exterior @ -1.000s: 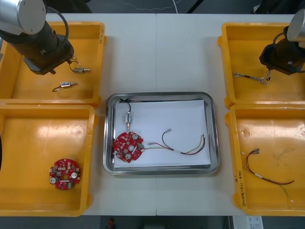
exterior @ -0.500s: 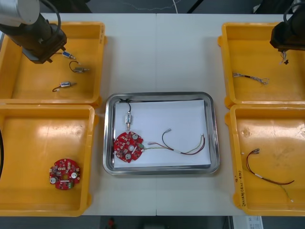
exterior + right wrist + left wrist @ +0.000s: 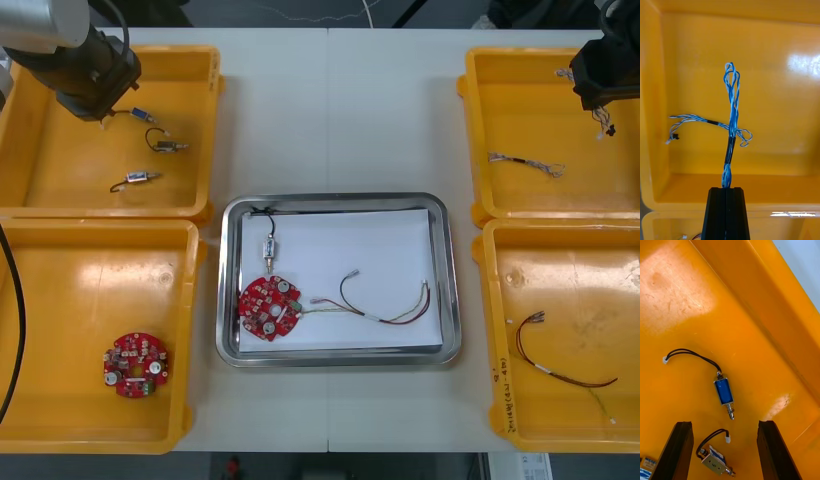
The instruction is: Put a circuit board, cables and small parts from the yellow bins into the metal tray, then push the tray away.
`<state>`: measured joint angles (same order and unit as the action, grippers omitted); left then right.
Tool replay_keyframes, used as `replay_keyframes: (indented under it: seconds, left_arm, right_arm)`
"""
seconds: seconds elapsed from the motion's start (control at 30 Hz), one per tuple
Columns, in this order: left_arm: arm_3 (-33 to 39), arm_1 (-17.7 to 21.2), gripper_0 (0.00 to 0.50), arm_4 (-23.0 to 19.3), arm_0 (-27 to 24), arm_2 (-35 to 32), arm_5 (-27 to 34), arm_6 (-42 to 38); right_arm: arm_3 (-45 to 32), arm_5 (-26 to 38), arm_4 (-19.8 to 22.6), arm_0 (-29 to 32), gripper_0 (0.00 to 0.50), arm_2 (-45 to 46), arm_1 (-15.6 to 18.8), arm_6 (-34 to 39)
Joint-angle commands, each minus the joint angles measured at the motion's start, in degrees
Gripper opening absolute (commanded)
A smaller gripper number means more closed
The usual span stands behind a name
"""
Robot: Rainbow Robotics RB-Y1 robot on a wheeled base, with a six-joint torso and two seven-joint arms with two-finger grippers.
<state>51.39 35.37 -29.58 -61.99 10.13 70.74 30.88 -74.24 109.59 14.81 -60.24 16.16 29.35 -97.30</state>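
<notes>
Overhead view of a light bench with yellow bins at both sides and a metal tray at centre. In the last second the right tool, at the upper right of the frame, has risen out of the upper right bin. It is clamped on a twisted blue and white cable, which dangles beneath it. A second such cable lies on that bin's floor.

The left tool, fingers apart and empty, has drifted towards the upper left corner, uncovering a blue small metal part.

The tray already holds a circuit board, a silver small metal part and a red and yellow cable, so the lifted cable probably goes in next.

Handwriting on the lower right bin rim is too small to read.
</notes>
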Motion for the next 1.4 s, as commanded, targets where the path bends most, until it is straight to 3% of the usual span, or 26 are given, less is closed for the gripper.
replay_keyframes:
  seconds: [0.03,0.3,0.7,0.83,1.1,1.4]
  left_arm:
    - [-1.1,-1.7,0.5,1.4,-3.8,1.4,-1.8,1.3]
    - [-7.0,-3.4,0.5,1.5,-4.6,4.0,-7.7,2.2]
    - [-13.2,-5.0,0.5,3.4,-5.8,5.9,-14.9,4.1]
    - [-13.2,-5.0,0.5,4.4,-5.8,6.0,-15.3,4.4]
    - [-17.0,-5.4,0.5,4.4,-5.8,6.5,-19.3,5.9]
    - [-18.3,-5.7,0.5,3.4,-5.7,7.1,-20.6,7.0]
  right_arm:
    - [-8.7,0.4,5.0,2.1,0.0,-0.5,2.1,-1.8]
    - [-23.6,0.4,17.1,8.9,0.0,-6.0,2.1,-2.3]
    - [-32.9,0.4,26.9,9.5,0.0,-20.7,4.0,-5.3]
    - [-34.6,-0.3,28.2,9.5,0.0,-24.3,3.7,-6.3]
    - [-36.1,-8.0,28.2,9.6,0.0,-33.7,2.7,-9.0]
    - [-36.1,-14.6,27.6,13.0,0.0,-38.7,2.4,-18.1]
